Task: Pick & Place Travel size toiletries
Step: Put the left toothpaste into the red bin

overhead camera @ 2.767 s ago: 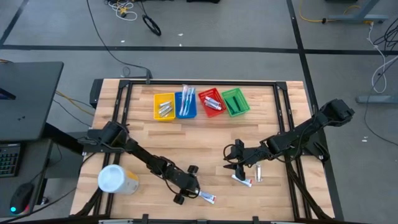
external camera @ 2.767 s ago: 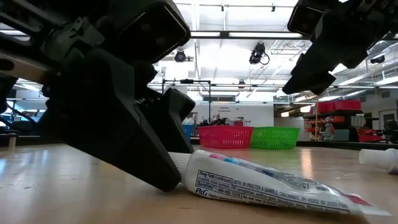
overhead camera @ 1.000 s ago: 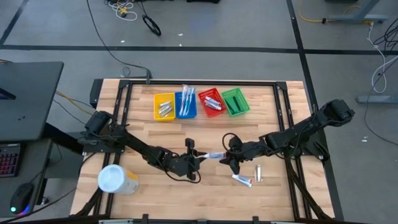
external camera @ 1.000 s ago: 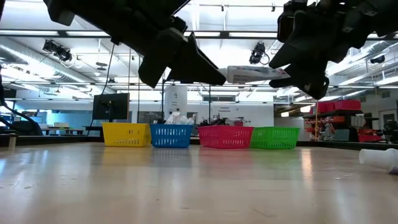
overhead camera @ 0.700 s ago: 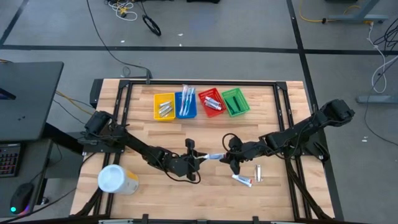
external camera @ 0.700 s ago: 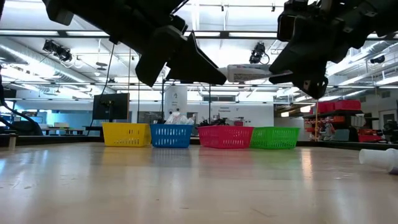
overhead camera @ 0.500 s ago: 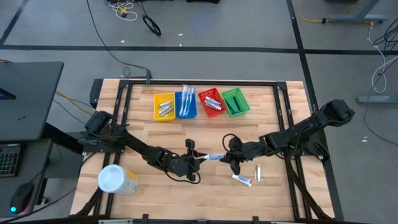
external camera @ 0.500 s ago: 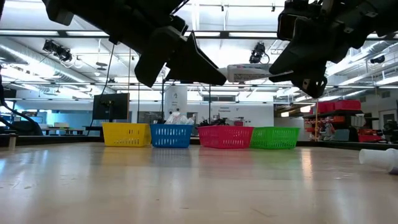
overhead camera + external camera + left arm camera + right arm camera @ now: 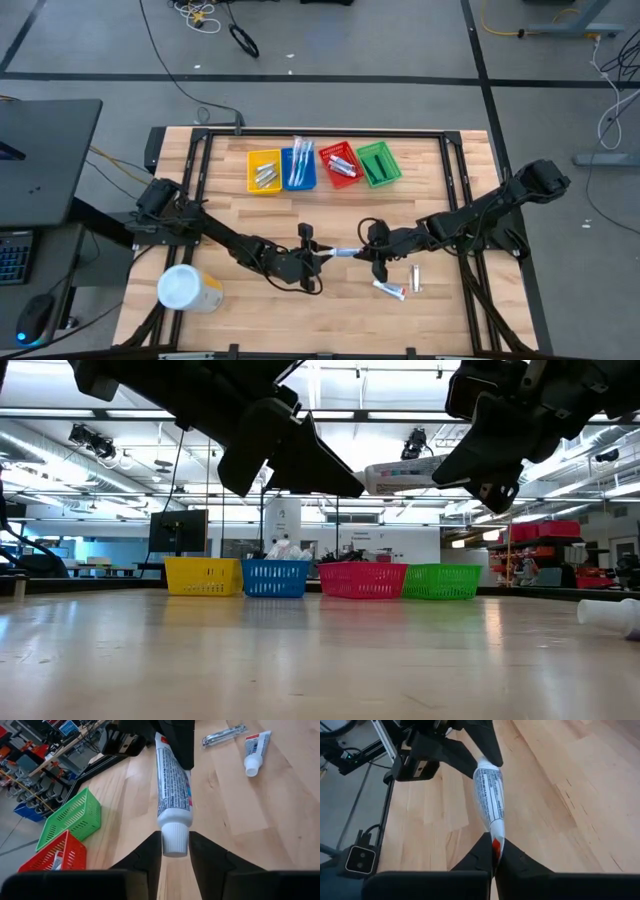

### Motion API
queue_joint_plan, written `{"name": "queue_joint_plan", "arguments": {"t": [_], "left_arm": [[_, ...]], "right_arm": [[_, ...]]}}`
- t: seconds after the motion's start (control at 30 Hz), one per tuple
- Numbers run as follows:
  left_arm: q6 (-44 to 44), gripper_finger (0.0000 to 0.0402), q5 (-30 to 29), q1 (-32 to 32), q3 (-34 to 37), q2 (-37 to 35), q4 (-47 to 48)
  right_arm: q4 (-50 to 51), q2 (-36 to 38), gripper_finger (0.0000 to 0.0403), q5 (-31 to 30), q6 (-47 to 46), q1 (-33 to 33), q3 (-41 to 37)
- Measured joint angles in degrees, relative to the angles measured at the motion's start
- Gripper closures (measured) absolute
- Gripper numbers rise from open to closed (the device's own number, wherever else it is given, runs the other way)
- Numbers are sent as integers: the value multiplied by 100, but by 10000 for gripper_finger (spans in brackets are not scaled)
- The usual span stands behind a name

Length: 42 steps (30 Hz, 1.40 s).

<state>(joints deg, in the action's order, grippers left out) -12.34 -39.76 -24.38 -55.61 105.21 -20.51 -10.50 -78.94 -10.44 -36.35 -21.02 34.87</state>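
A white toothpaste tube (image 9: 343,251) with blue and red print hangs level in the air above the table's middle, between my two grippers. My left gripper (image 9: 320,253) comes at it from the table's left, with the tube's white cap (image 9: 175,839) between its fingertips. My right gripper (image 9: 367,250) comes from the table's right and is shut on the tube's flat end. Another small tube (image 9: 390,290) and a silvery item (image 9: 416,279) lie on the table near its front edge. My left gripper has the tube's white cap (image 9: 175,851) between its two fingertips, at their free ends only. The fingers lie level, along the tube. My right gripper pinches the tube's flat crimped end (image 9: 494,841) between its two shut fingers, coming level from the table's right. The tube is clear of the table, slightly tilted.
A yellow (image 9: 264,171), a blue (image 9: 299,168), a red (image 9: 342,164) and a green basket (image 9: 379,163) stand in a row at the far edge, with items in them. A big white-and-yellow container (image 9: 188,289) stands at the near left.
My right gripper has shut on the tube's flat end. The tube, on the table before, has been lifted into the air. My left arm has moved up and across to above the table's middle; my right arm has stayed nearly in place.
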Motion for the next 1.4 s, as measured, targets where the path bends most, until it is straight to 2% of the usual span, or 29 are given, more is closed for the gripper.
{"name": "queue_joint_plan", "arguments": {"t": [0.2,0.47,0.57,0.63,0.7,0.83,0.97,1.07,1.17,1.3,1.4], "left_arm": [[127,269,-106,84,-2,0,4],[192,199,-394,332,-4,-2,72],[97,177,-823,438,-10,-96,338],[140,166,-1199,522,-1,-283,833],[318,157,-1170,665,-9,-523,1178],[822,153,-254,1020,-11,-1098,1883],[760,152,652,1428,-15,-1639,2359],[598,152,1042,1746,-2,-1928,2560],[464,152,1610,2099,-2,-2146,2621],[494,152,2873,2599,7,-2190,2536],[499,152,3331,2853,56,-2097,2270]], "right_arm": [[74,0,398,-181,13,6,0],[360,0,399,-851,20,271,0],[494,0,399,-1036,80,476,0],[535,0,399,-1333,258,656,-2],[509,0,400,-1703,512,927,-2],[357,0,400,-1934,1199,1728,-2],[112,-15,400,-1633,1579,2576,-2],[-253,-108,400,-1272,1967,3016,2],[-702,-349,400,-872,2187,3304,11],[-1034,-874,400,-906,2374,3503,-5],[-1495,-1265,400,-903,2378,3644,-2]]}}
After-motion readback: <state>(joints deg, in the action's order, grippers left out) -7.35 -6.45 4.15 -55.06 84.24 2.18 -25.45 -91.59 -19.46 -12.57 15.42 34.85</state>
